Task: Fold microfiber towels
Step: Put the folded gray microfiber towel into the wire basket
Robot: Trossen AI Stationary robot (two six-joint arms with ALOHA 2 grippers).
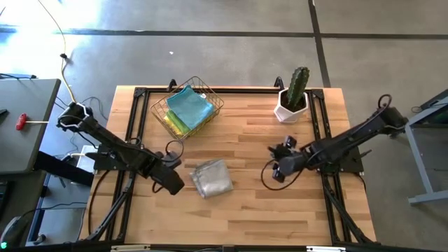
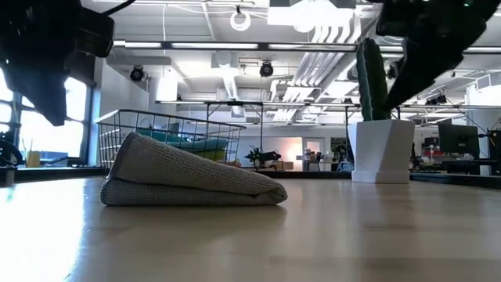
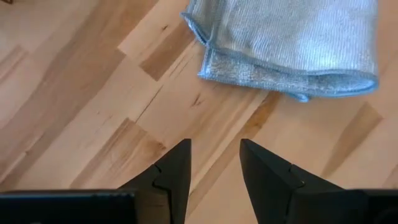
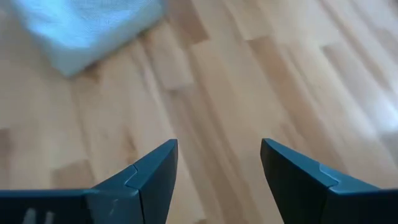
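1. The grey microfiber towel (image 1: pixel 211 178) lies folded near the middle of the butcher-block table (image 1: pixel 245 217), held by nobody.
2. The left gripper (image 3: pixel 214 163) hovers just off its 9 o'clock side, fingers parted and empty.
3. The right gripper (image 4: pixel 219 163) moves quickly out at 3 o'clock, half open, empty.
4. Blue and green towels (image 1: pixel 187 110) sit in the wire basket (image 1: pixel 159 110) at 11 o'clock; whether folded, I cannot tell.
5. A potted cactus (image 1: pixel 294 95) stands at 1 o'clock; beyond, an open workshop.

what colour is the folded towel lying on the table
Grey towel, clearest in the high view.
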